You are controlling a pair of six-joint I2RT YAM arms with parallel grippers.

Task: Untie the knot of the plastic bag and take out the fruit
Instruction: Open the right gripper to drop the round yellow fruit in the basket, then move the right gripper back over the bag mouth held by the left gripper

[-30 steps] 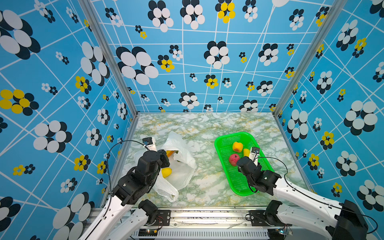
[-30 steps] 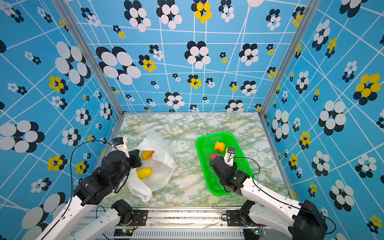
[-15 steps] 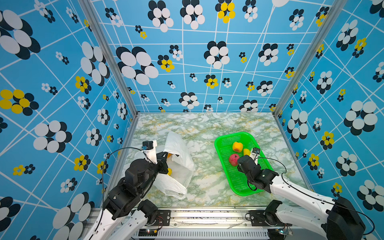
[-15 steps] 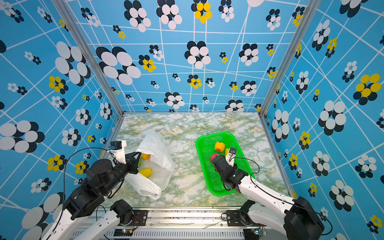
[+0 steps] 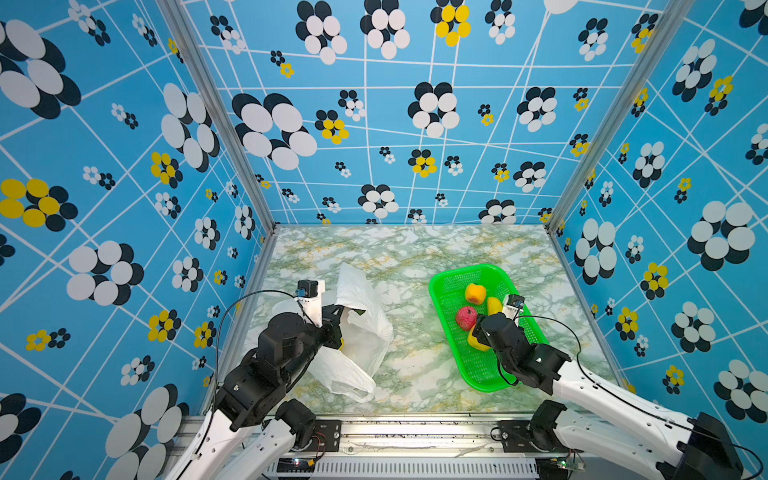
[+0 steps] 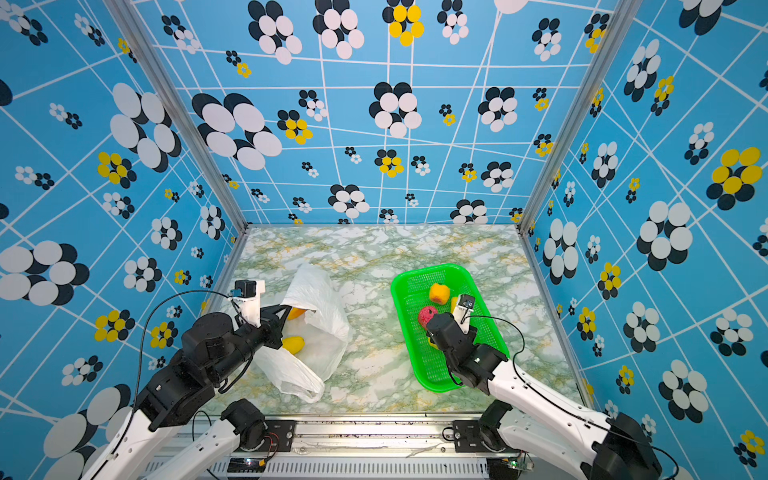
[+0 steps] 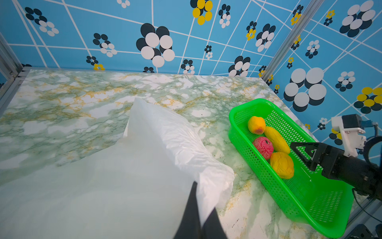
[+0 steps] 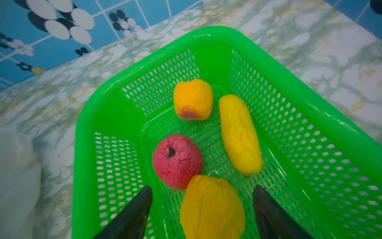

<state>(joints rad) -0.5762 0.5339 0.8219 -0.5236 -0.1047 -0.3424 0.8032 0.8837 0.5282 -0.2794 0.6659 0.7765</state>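
The right end effector (image 8: 202,187) has spread its jaws wider. The yellow-orange fruit (image 8: 210,207) now lies loose on the floor of the basket (image 8: 206,35) between the two fingers, with a gap to each. In a top view it has come into sight (image 5: 477,343) just under the end effector's body, where it was hidden a second ago. The left end effector (image 7: 203,197), pinched on the edge of the bag (image 5: 365,332), drew back toward its own arm and came forward again. The bag went with it, and its lower loop (image 5: 353,386) has shifted slightly toward the basket.
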